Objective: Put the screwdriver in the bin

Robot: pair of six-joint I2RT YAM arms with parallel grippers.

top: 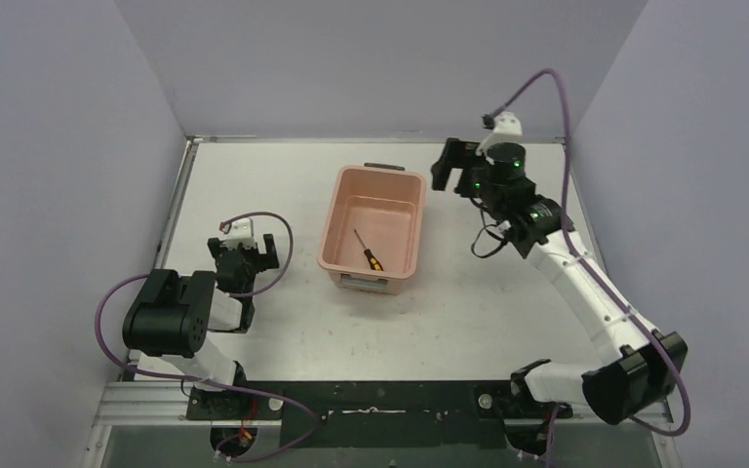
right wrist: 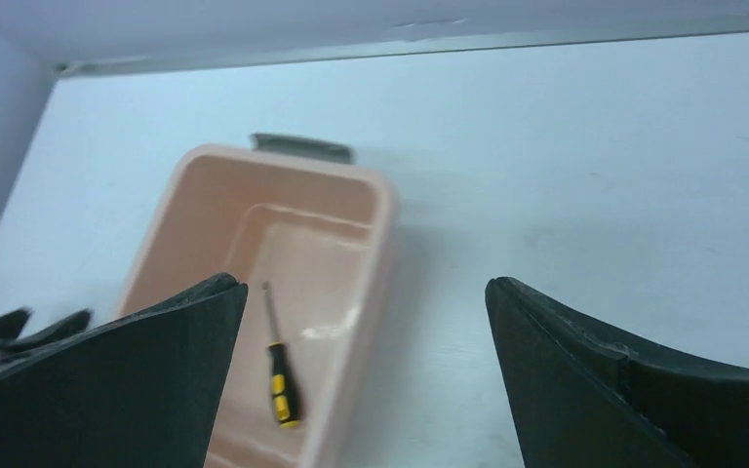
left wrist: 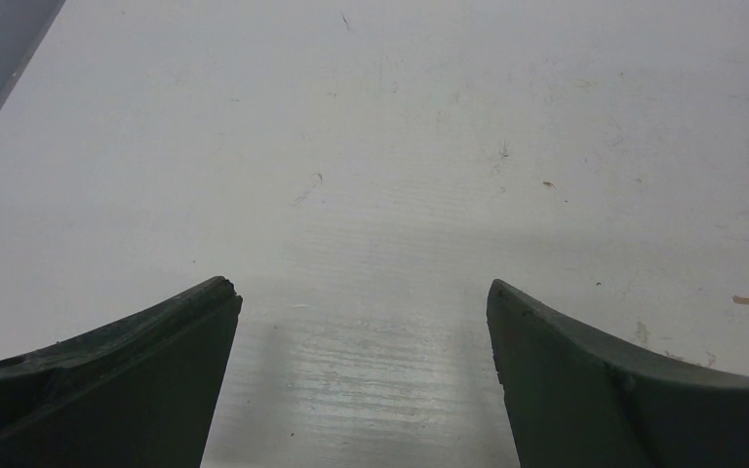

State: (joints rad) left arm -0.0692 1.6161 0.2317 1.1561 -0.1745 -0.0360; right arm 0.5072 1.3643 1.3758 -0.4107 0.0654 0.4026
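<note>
Screwdriver (top: 366, 249) lies flat on the floor of the bin (top: 335, 219), toward its near end, handle nearer the arms and shaft pointing far and a little left; the bin stands on the worktop (top: 488, 302) between the two arms; judged from this, the task looks done. The right tool (right wrist: 366, 285) hangs just beyond the bin's far right corner, looking back over it, its fingers apart and holding nothing; the left tool (left wrist: 363, 291) sits low over bare worktop to the left of the bin, well apart from it, likewise spread and empty. The thing itself should be light and stiff; its thin metal shaft is probably smooth and apt to slip or roll; should it ever need lifting again, the thicker black-and-yellow handle is the place to pinch, across its width, with the bin wall close by as the main hindrance.
</note>
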